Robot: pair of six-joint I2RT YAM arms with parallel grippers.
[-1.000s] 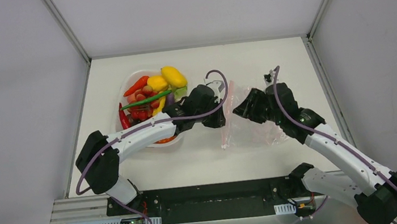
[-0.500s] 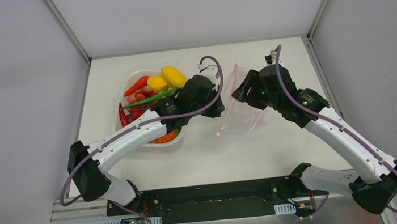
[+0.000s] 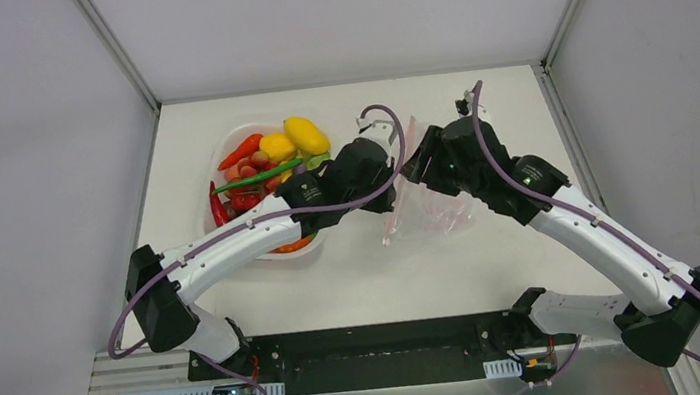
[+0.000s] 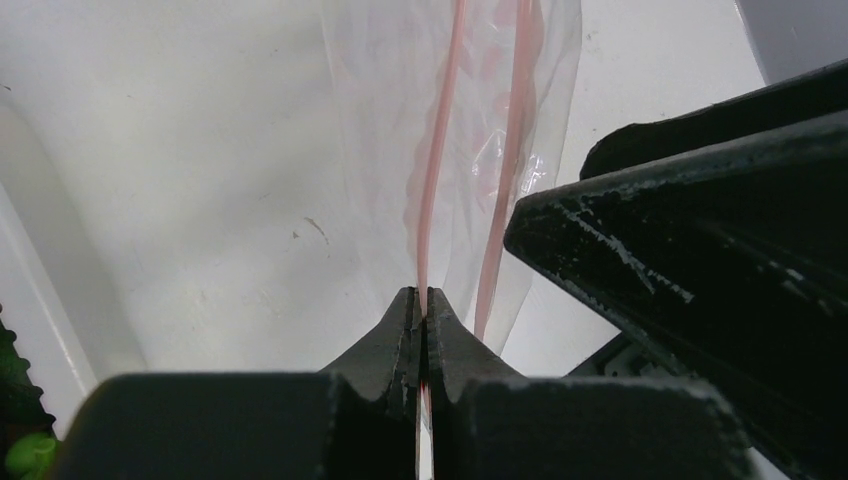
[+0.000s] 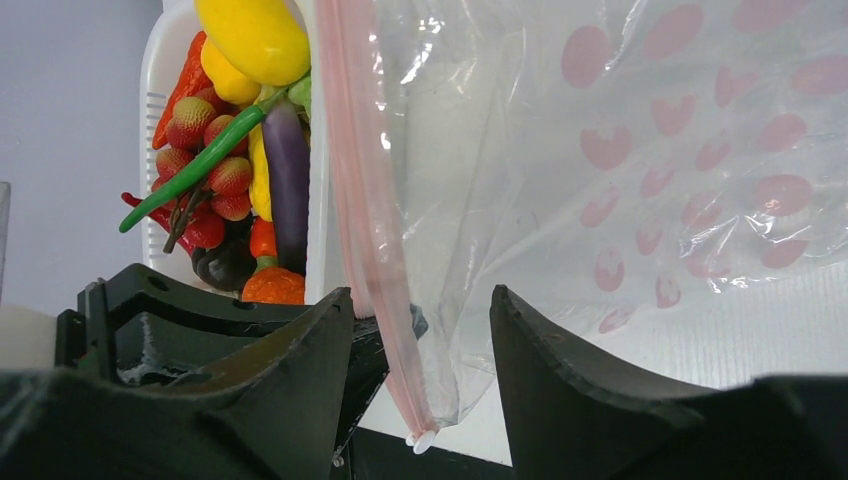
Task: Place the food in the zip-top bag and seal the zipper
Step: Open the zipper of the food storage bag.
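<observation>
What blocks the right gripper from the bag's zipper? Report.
Probably yes, nothing does: the right gripper stands open with the zipper hanging between its fingers; the left gripper pinches one strip.

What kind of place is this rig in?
Probably a lab test cell: bare white table enclosed by blank panels, two robot arms bolted at its edge, toy food in a tub near a zip-top bag.

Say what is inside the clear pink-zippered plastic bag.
Nothing shows inside the clear plastic bag, only its printed pink spots. Part of it is hidden behind the black right gripper.
</observation>
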